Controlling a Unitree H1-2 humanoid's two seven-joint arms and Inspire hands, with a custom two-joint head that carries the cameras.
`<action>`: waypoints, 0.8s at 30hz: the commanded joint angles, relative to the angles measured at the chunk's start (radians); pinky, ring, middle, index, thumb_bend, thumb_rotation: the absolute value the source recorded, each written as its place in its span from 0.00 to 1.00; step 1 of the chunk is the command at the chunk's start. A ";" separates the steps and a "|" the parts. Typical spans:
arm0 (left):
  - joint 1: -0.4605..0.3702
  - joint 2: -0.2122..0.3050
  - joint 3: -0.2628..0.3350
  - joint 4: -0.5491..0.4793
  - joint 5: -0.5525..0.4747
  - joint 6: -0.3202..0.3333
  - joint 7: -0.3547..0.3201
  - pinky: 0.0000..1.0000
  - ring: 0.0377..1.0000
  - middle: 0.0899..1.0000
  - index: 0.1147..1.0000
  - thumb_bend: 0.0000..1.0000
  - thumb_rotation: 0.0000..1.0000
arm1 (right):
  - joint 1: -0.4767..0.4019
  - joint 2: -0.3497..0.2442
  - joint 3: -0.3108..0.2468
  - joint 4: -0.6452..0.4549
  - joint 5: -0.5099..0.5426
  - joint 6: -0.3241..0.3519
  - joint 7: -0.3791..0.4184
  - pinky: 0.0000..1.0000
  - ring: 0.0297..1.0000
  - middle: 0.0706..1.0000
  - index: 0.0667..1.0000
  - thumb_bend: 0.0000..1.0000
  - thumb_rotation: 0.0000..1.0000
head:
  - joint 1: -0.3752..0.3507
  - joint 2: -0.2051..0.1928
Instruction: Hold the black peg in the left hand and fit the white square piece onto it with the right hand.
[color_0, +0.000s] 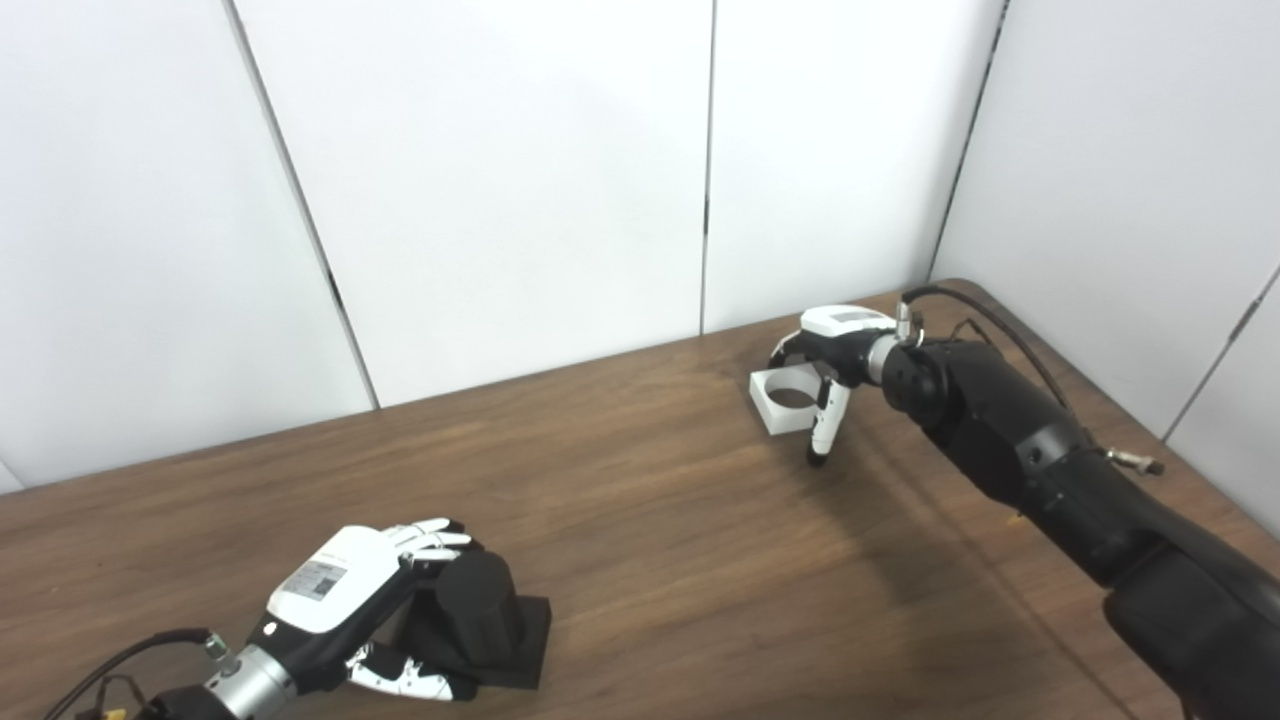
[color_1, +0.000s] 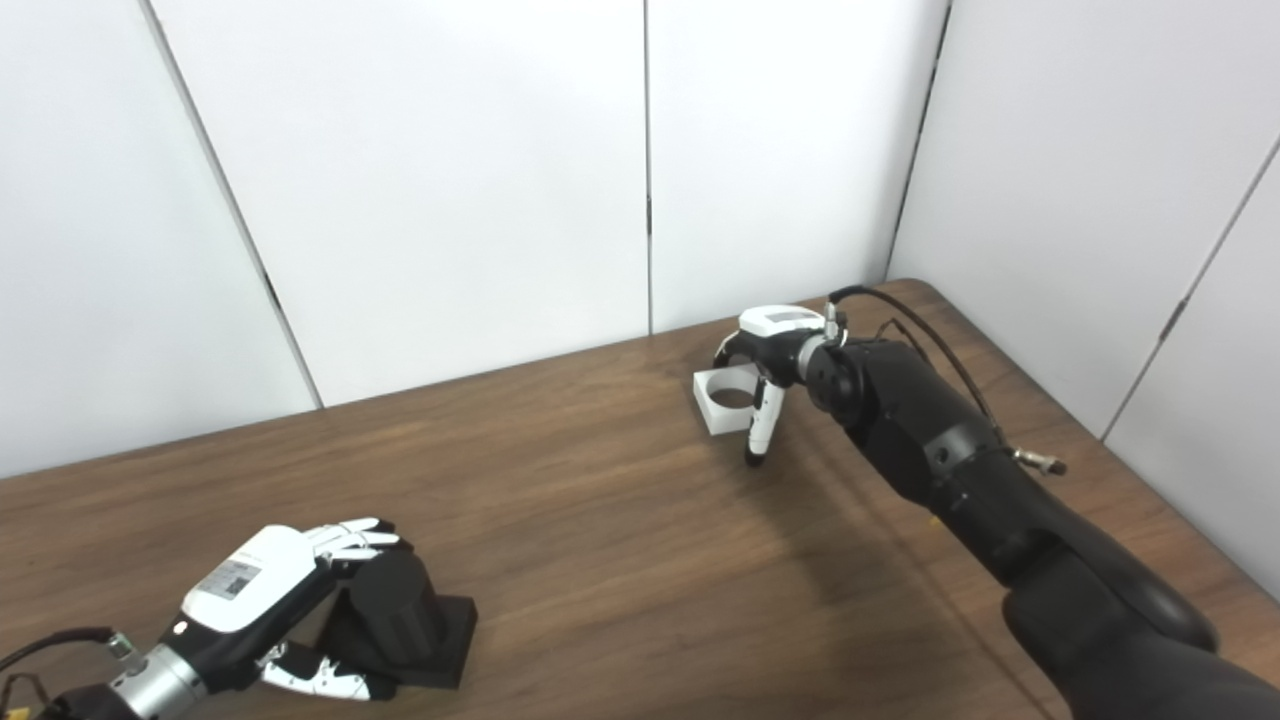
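The black peg (color_0: 478, 598), a thick cylinder on a square black base, stands on the table at the lower left. My left hand (color_0: 345, 585) is wrapped round it, fingers (color_0: 432, 536) curled over its far side and thumb along the near edge of the base. The white square piece (color_0: 787, 400), with a round hole through it, lies on the table at the far right. My right hand (color_0: 835, 350) is over it, fingers behind it and thumb (color_0: 828, 425) pressed against its near right corner, tip down on the wood.
The brown wooden table (color_0: 660, 540) runs to white wall panels at the back and on the right. Its rounded far right corner (color_0: 975, 290) lies just behind my right hand. A cable loops over the right forearm (color_0: 1020, 420).
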 joint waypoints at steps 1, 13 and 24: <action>0.051 0.042 -0.032 0.012 0.067 0.003 -0.099 0.81 0.88 0.80 0.42 0.52 0.06 | -0.057 -0.005 0.012 0.007 -0.029 -0.022 -0.041 0.71 0.86 0.89 0.69 0.73 0.16 | 0.002 0.004; 0.062 0.036 -0.019 -0.001 0.070 0.003 -0.113 0.82 0.88 0.81 0.42 0.52 0.06 | -0.082 0.000 0.048 0.078 -0.033 -0.066 -0.059 0.71 0.84 0.84 0.47 0.54 0.15 | 0.007 0.017; 0.067 0.038 -0.011 -0.003 0.062 0.000 -0.117 0.82 0.88 0.81 0.42 0.52 0.06 | -0.068 0.000 0.044 0.082 -0.042 -0.102 -0.105 0.68 0.79 0.76 0.45 0.52 0.14 | 0.011 0.023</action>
